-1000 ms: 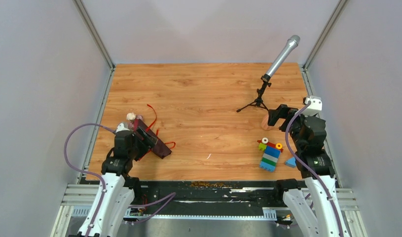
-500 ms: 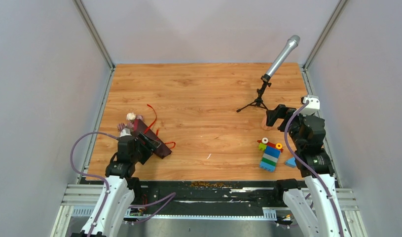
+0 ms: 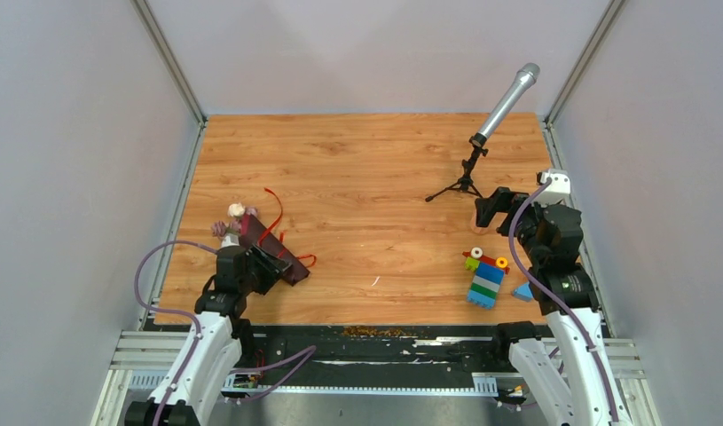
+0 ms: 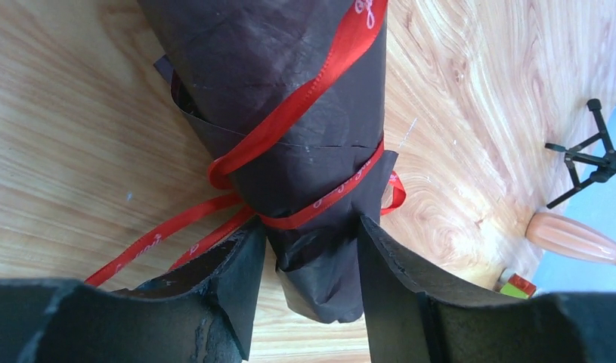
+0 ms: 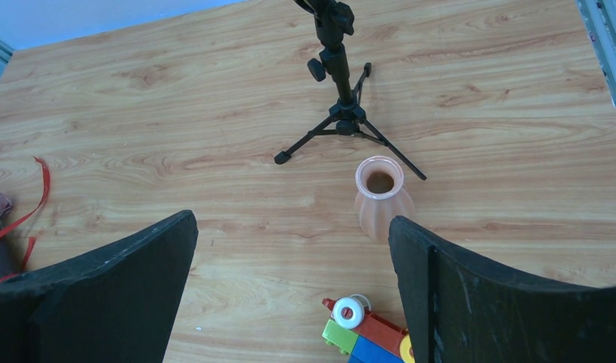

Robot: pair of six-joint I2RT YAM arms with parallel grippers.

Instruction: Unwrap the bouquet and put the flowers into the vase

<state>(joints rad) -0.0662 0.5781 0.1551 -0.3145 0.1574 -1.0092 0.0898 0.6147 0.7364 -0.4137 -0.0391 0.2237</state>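
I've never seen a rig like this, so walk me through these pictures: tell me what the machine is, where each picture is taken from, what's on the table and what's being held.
The machine is two robot arms bolted at the near edge of a wooden table. The wide picture comes from a fixed camera above and behind them. The other two come from a camera on each wrist, so the dark shapes at the bottom are that arm's own fingers.

On the table are the bouquet, wrapped in dark paper tied with red ribbon, the peach vase, a microphone on a tripod and a toy-brick stack.

The left hand straddles the bouquet's narrow end with its fingers close against the paper. Whether it grips cannot be told. The right hand is open, holds nothing and faces the vase.
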